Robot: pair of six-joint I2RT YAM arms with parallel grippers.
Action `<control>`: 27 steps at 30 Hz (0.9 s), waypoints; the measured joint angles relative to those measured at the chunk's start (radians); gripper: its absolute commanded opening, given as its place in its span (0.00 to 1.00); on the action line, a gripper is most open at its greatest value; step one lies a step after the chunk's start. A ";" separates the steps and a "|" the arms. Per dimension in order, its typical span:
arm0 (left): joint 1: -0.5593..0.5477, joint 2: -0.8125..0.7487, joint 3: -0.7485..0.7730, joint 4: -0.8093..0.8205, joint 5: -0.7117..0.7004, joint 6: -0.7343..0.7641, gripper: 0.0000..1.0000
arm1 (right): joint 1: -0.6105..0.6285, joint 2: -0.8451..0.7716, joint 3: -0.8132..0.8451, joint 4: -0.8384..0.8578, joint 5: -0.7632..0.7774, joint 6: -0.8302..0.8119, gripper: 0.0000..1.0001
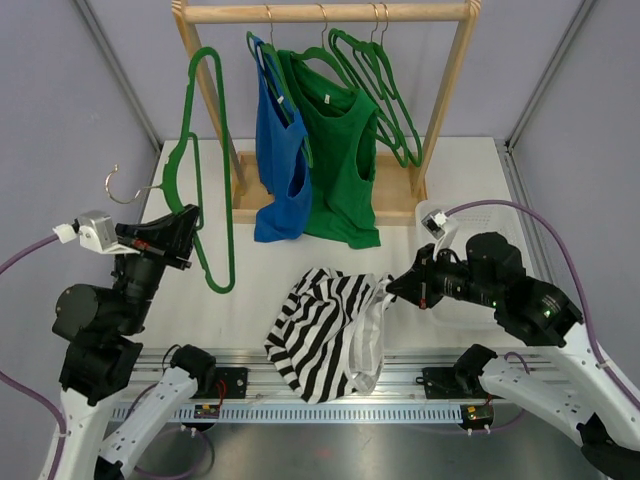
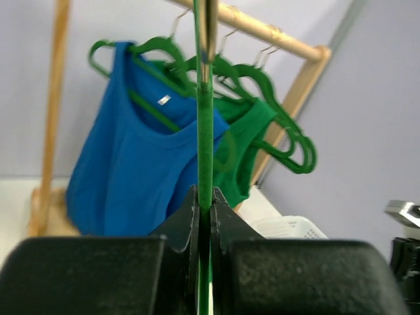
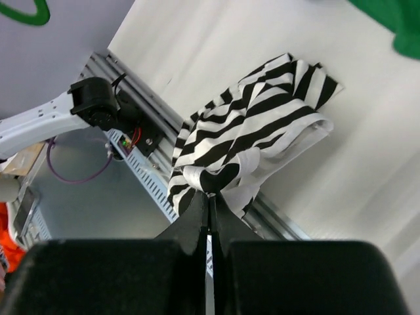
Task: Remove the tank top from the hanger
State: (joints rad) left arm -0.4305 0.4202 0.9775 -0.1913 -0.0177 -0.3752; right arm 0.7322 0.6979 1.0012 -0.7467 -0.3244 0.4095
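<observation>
Left gripper (image 1: pixel 188 222): closed tight on the green hanger (image 2: pixel 205 131), which it holds up in front of the wooden rack (image 1: pixel 330 12), to its left.
Right gripper (image 1: pixel 392 288): closed, pinching an edge of the striped tank top (image 1: pixel 320 335).
Striped tank top: crumpled on the table (image 1: pixel 250 300) in front of the rack, apart from the hanger; its near part lies over the table's edge.

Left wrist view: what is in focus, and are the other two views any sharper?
Left wrist: the held hanger is fairly crisp, the blue tank top and rack behind are soft. Right wrist: striped top sharp. Top external: evenly lit, sharp throughout.
</observation>
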 measured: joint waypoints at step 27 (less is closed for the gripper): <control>0.061 1.082 1.174 -0.877 -0.199 0.167 0.00 | 0.184 0.216 0.007 0.068 0.218 -0.016 0.99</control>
State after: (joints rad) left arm -0.3691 1.5024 2.1513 -1.0687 -0.2169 -0.2085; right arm 0.9165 0.9134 1.0084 -0.6792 -0.1062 0.3931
